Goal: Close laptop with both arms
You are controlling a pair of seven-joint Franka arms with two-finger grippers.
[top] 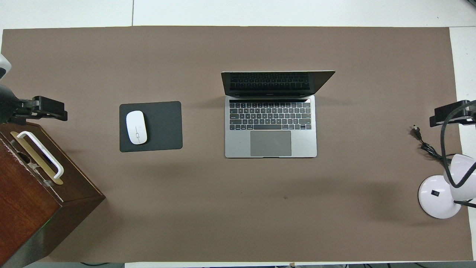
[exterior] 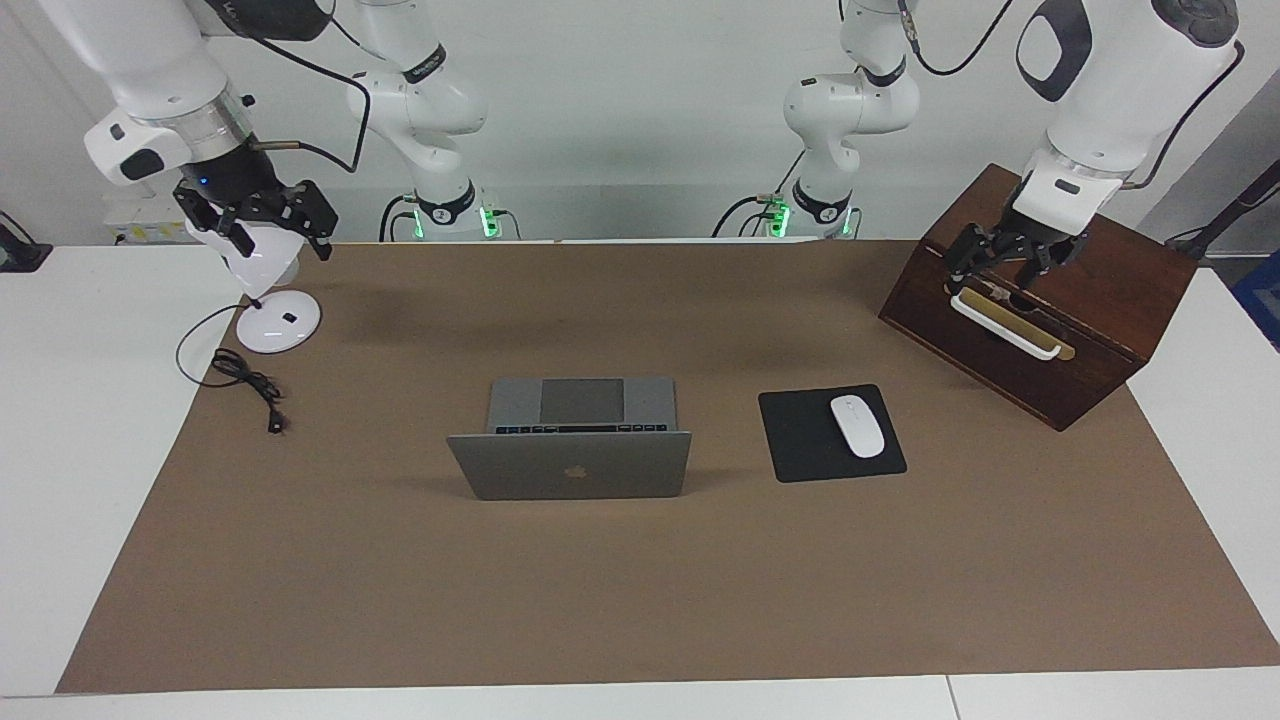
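Cut off by the overhead view's edges: wooden box [top: 33, 193], white lamp [top: 442, 193], the arm behind left pincer [top: 46, 111] and right pincer [top: 448, 114].

Bare mat [exterior: 640, 590] all round laptop [exterior: 570, 465]; only mouse pad [exterior: 830, 433] beside it.

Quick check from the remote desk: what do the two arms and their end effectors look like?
Both arms are white and jointed, with dark grey round joint caps and black cables. Each carries a small black two-finger end effector: left end effector, right end effector. Green lights glow at both bases.

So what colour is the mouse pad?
Black; the mouse pad shows best in the overhead view.
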